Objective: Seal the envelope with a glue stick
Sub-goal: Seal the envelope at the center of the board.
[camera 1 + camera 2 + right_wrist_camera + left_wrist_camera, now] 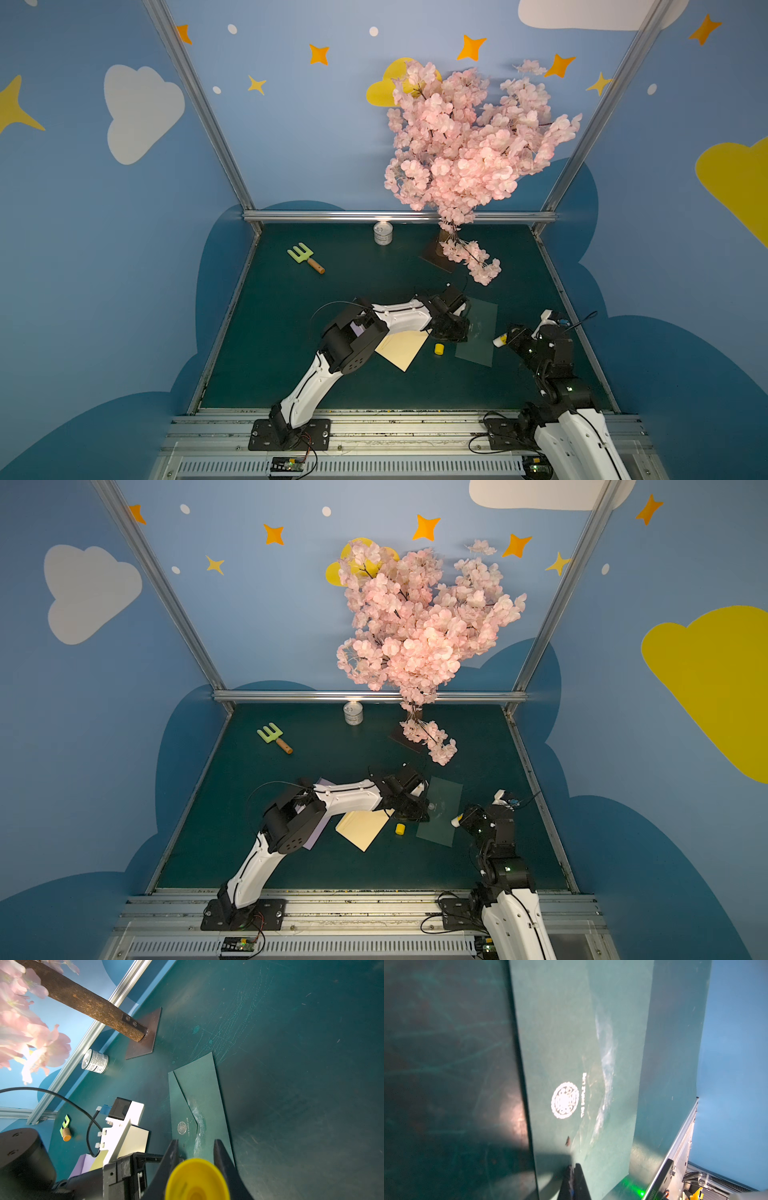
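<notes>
Right wrist view: the right gripper (195, 1144) is clamped on the glue stick (197, 1178), whose long axis points at the envelope (199, 1088) lying flat just ahead, a whitish glue smear (198, 1124) tracing its flap edge. The left gripper (573, 1167), jaws pressed together on nothing, has its tips at the envelope's surface, so it is the nearer arm. The yellow cap (439, 348) lies just beside the envelope.

Dark green envelope (480, 336) with white round emblem (564, 1100), yellow cap (439, 348), cream sheet (405, 347), pink blossoms (465, 137)
</notes>
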Action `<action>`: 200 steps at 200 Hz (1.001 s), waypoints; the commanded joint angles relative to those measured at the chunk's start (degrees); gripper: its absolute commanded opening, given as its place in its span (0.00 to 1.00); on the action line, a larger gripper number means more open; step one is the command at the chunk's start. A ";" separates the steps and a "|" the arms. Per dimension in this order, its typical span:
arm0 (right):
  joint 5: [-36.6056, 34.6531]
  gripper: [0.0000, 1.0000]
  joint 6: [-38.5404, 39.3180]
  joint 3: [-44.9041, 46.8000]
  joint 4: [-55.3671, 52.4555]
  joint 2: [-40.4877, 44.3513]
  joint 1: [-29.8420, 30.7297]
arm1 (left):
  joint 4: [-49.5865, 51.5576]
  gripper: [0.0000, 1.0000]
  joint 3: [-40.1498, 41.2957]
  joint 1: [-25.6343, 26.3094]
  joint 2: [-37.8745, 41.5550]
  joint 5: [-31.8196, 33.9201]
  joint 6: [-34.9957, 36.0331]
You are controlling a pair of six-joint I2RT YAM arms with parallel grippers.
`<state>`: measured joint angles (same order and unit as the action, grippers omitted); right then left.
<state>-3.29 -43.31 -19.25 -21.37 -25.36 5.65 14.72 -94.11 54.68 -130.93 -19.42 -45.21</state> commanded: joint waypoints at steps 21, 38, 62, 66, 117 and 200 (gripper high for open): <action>1.86 0.00 0.07 -0.48 0.14 0.98 -0.24 | 7.44 0.04 -6.22 -0.07 0.46 1.58 2.22; 2.04 0.00 0.16 -0.35 0.36 1.08 -0.25 | 7.79 0.05 -9.37 -0.27 0.25 0.23 2.78; 2.41 0.00 0.41 -0.66 0.45 0.85 -0.20 | 8.88 0.06 -10.89 -0.59 2.12 0.59 3.48; 2.49 0.00 0.48 -0.64 0.44 0.86 -0.20 | 8.89 0.06 -10.60 -0.73 2.71 0.75 3.59; 13.20 0.00 2.31 2.33 11.35 0.56 0.32 | 9.68 0.18 0.31 -3.02 13.52 5.17 5.08; 18.29 0.00 14.29 3.66 32.18 -7.63 16.76 | 14.55 0.73 22.64 -6.82 39.69 17.77 6.38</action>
<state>15.88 -36.67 -14.15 3.11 -30.39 16.12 26.50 -77.52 50.06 -97.82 -7.20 -38.96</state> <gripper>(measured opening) 0.269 0.733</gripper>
